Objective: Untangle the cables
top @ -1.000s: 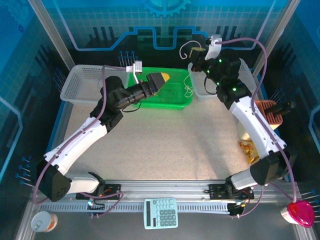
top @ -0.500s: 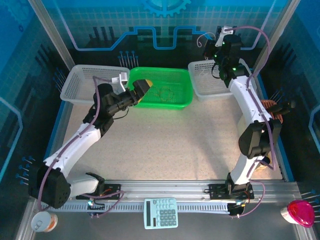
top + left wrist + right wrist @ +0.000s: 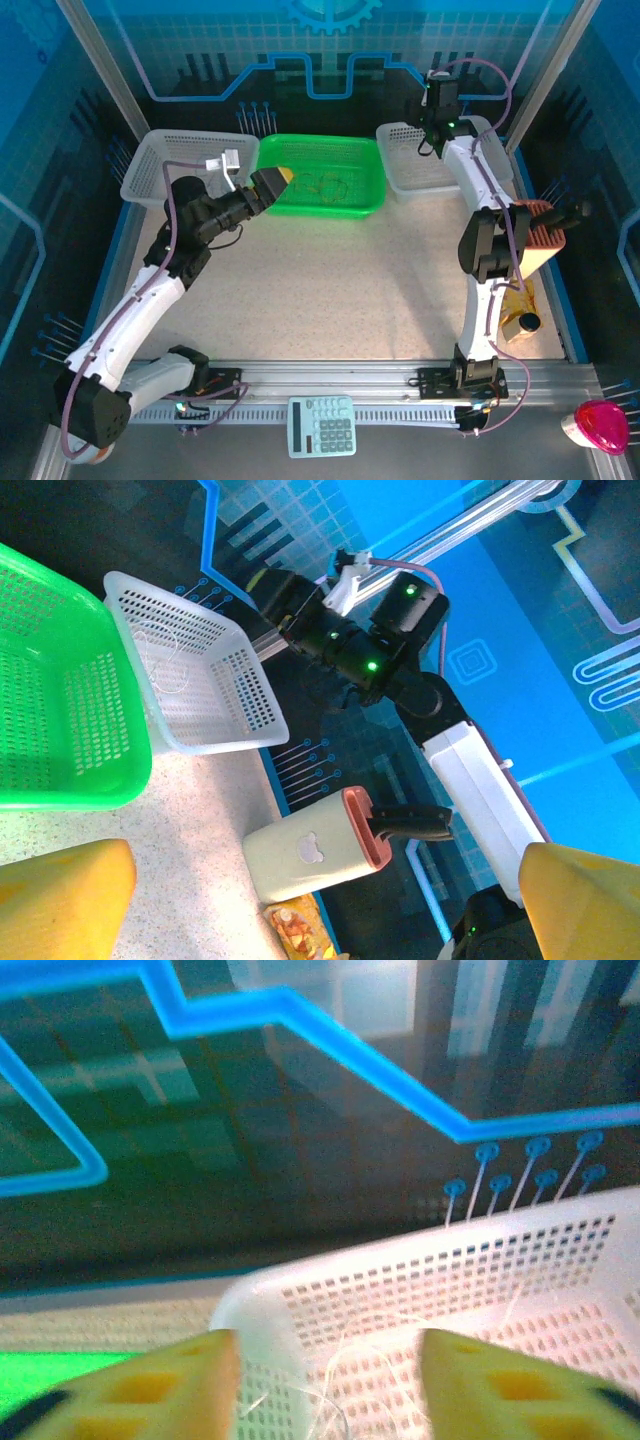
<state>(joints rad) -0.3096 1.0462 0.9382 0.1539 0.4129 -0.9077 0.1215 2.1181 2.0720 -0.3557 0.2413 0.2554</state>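
Note:
Thin whitish cables [image 3: 375, 1365] lie in the right white basket [image 3: 500, 1260], directly under my right gripper [image 3: 330, 1390], which is open with nothing between its yellow fingers [image 3: 150, 1385]. From above, the right gripper [image 3: 432, 130] hangs over that basket's [image 3: 400, 185] back left part. A small tangle of thin dark cables [image 3: 335, 185] rests in the green basket [image 3: 370, 200]. My left gripper [image 3: 272, 182] hangs high above the green basket's left edge. It is open and empty [image 3: 320, 910], looking across at the whitish cable [image 3: 165, 665].
A second white basket [image 3: 150, 165] stands at the back left. A pale holder with a black handle [image 3: 320, 845] and a snack packet [image 3: 515, 300] sit along the right edge. A calculator [image 3: 321, 425] lies on the front rail.
The right arm moved down over the right white basket, and the whitish cable no longer hangs from its gripper. The left gripper moved leftward, high above the green basket.

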